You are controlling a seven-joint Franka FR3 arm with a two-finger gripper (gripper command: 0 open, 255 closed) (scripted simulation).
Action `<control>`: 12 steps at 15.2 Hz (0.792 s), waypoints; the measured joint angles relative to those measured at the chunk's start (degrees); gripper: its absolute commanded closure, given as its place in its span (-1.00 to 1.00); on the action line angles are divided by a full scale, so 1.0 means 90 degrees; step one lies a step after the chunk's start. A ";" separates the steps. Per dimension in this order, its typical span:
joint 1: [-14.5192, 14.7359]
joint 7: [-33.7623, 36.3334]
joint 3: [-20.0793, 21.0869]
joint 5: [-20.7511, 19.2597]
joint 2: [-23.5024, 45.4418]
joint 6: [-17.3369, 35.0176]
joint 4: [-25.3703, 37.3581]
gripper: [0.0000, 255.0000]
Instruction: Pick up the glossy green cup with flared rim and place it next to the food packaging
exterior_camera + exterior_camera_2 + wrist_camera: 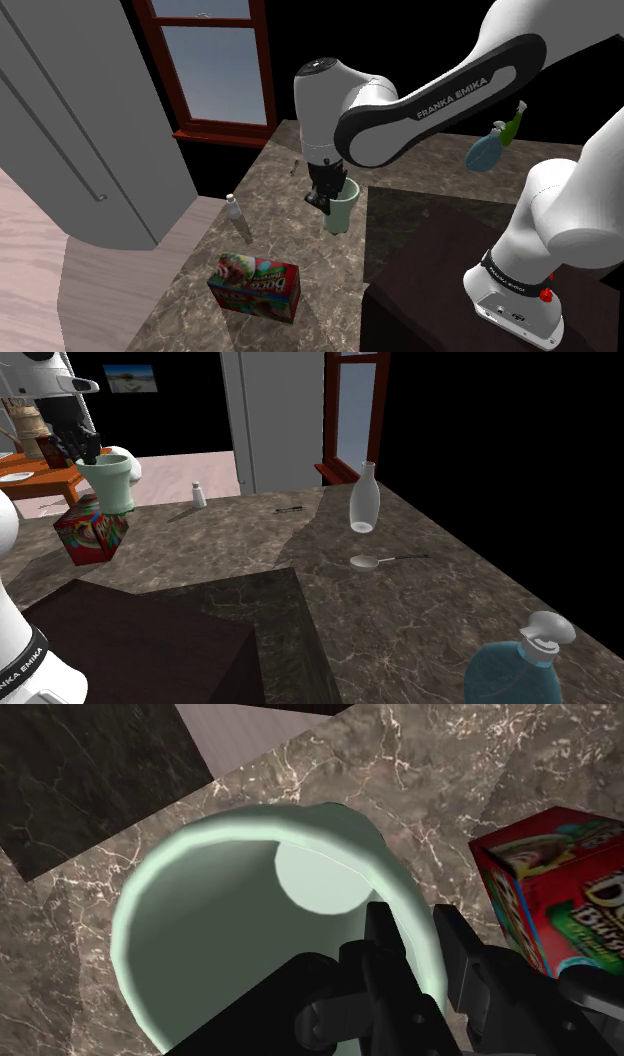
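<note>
Gripper point(415, 926) pinched the green cup point(200, 939) by one side of its rim, a hold that could slip short of the red box point(550, 894) near the worktop point(180, 295) edge.

Cup point(343, 205): pale green, smooth, with a soft sheen on wall and rim.
Gripper point(415, 944): black, matt finish.
Tabletop point(420, 602): brown stone with pale veining, marble-like, polished and faintly reflective.
Food box point(255, 285): printed red and green faces, glossy.
Arm point(440, 100): white shells, smooth and shiny; joints dark.
Stand point(130, 642): dark brown, plain, matt.
Window frame point(225, 135): red-brown, wood-like, satin.
Bottle point(364, 502): clear, glass-like, smooth.
Spray bottle point(510, 667): translucent blue body, pale grey head, plastic-like.
</note>
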 measured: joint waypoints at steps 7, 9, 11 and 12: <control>-0.0007 0.0128 0.0032 -0.0114 0.0328 0.0595 -0.0284 1.00; -0.0019 0.0162 0.0031 -0.0167 0.0459 0.0793 -0.0358 1.00; -0.0020 0.0206 0.0037 -0.0211 0.0567 0.0950 -0.0413 1.00; -0.0019 0.0231 0.0042 -0.0232 0.0611 0.1040 -0.0461 1.00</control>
